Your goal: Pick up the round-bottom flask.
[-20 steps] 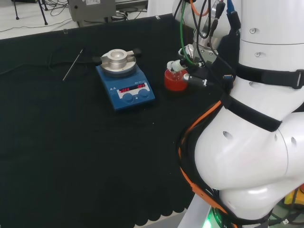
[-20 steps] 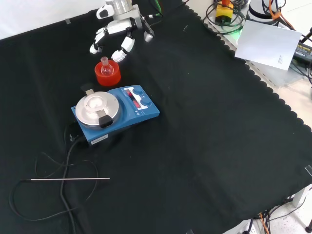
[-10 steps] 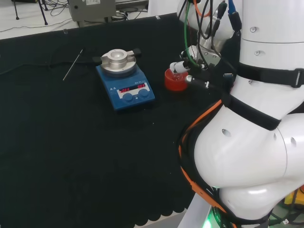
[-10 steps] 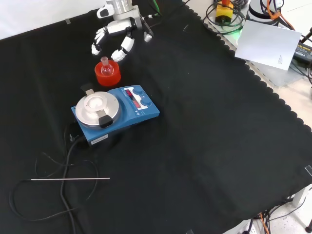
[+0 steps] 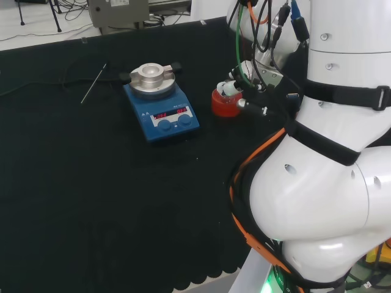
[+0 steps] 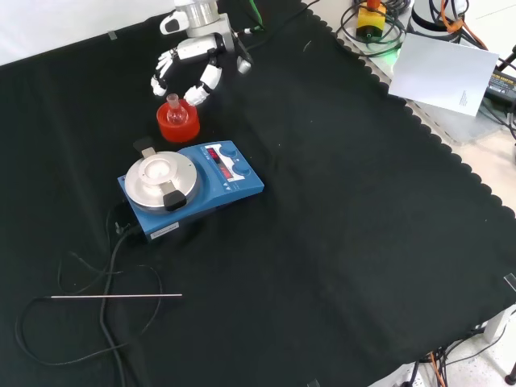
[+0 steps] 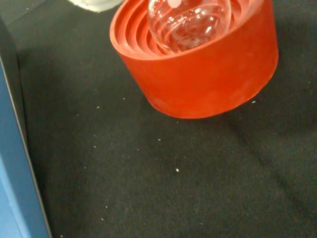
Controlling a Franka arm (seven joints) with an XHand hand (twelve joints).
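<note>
One glass flask [image 6: 172,109] sits in its red ribbed stand [image 6: 176,123], kept upright, while the hand [image 6: 189,64] hovers beside, fingers spread apart.

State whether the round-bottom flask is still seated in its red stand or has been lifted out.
Still seated. The round-bottom flask rests its bulb in the red ribbed stand, neck upright in the front view; the hand hovers beside it, fingers open.

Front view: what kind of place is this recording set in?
Probably a lab bench set up for robot trials. A blue hotplate stirrer stands on the black cloth, a clear round-bottom flask sits in a red ribbed stand, and the hand hovers beside it with fingers spread.
</note>
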